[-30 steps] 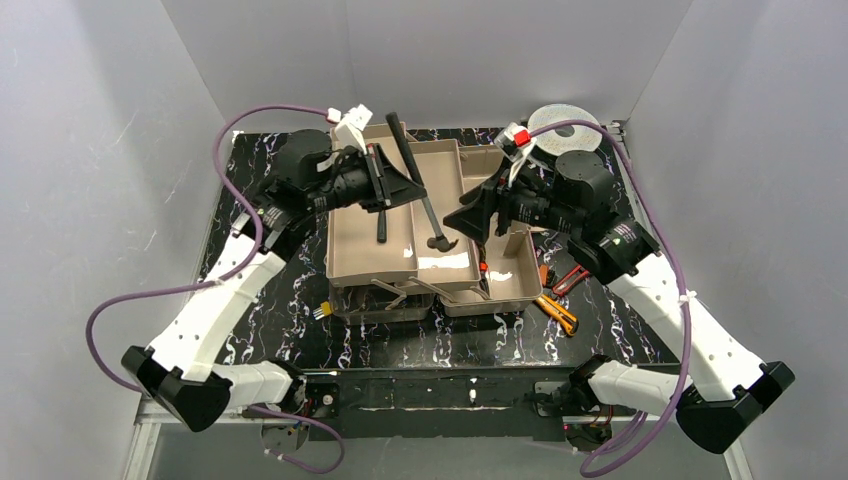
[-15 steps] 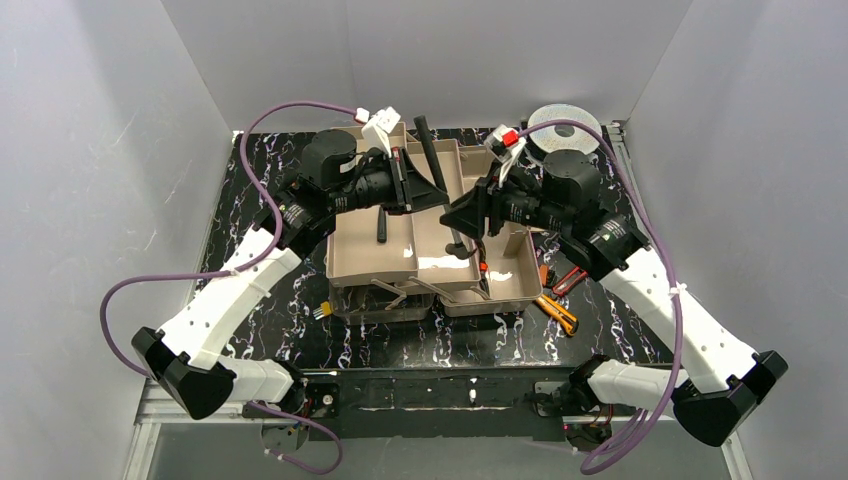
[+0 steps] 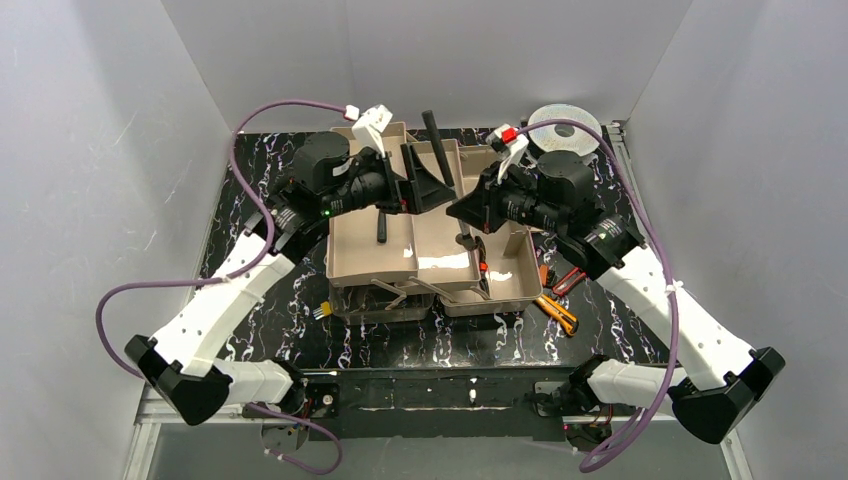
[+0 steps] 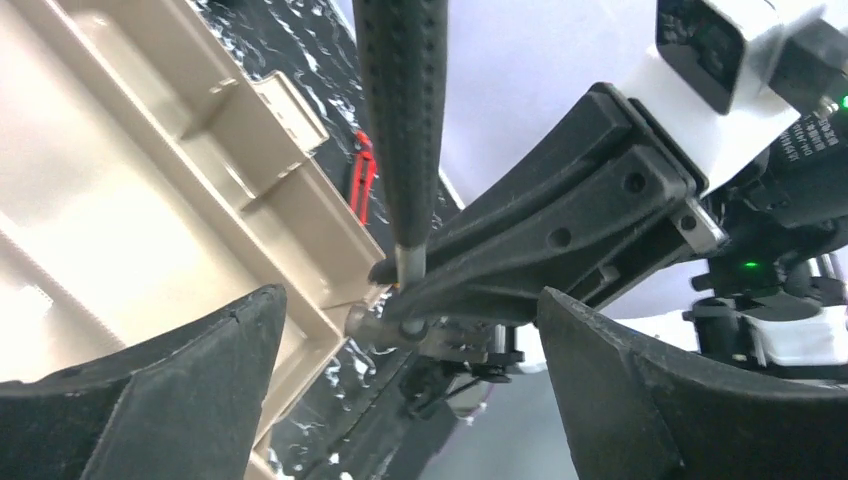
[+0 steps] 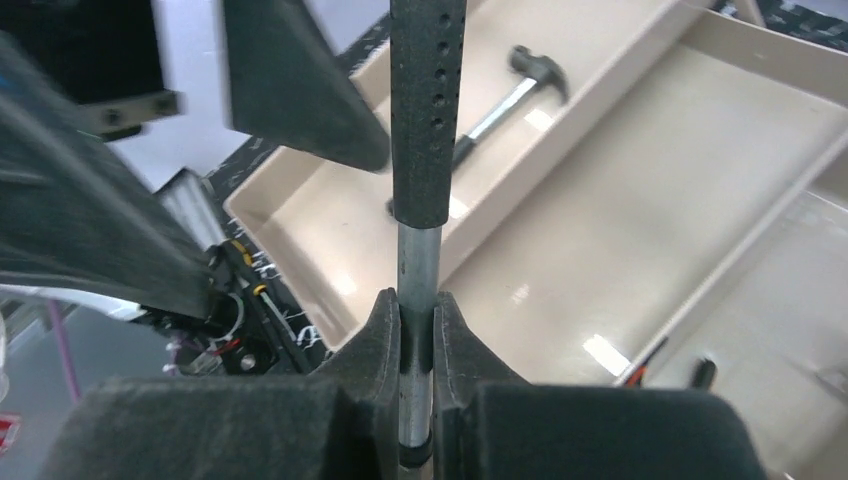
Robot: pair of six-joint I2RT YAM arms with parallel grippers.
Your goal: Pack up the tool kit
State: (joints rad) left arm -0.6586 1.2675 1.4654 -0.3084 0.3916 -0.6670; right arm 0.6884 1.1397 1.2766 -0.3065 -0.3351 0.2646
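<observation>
The tan toolbox (image 3: 365, 255) stands open with its trays spread out. A hammer (image 3: 436, 140) stands nearly upright over the middle tray, black grip on top. My right gripper (image 3: 458, 214) is shut on its bare metal shaft, and the right wrist view shows the right gripper (image 5: 417, 305) pinching the shaft below the hammer's grip (image 5: 428, 110). My left gripper (image 3: 430, 182) is open beside the grip and not touching it. In the left wrist view the left gripper (image 4: 410, 300) stands wide, the hammer (image 4: 400, 100) ahead of it. A second small hammer (image 5: 515, 80) lies in the left tray.
Orange pliers (image 3: 556, 311) and a red-handled tool (image 3: 570, 278) lie on the black marbled table right of the toolbox. A small yellow tool (image 3: 322, 312) lies at the box's front left corner. A silver-white spool (image 3: 563, 128) sits at the back right. Grey walls enclose the table.
My left gripper let go of the hammer's grip and opened. My right gripper closed on the shaft. The hammer kept nearly the same tilt and shifted a little to the right.
</observation>
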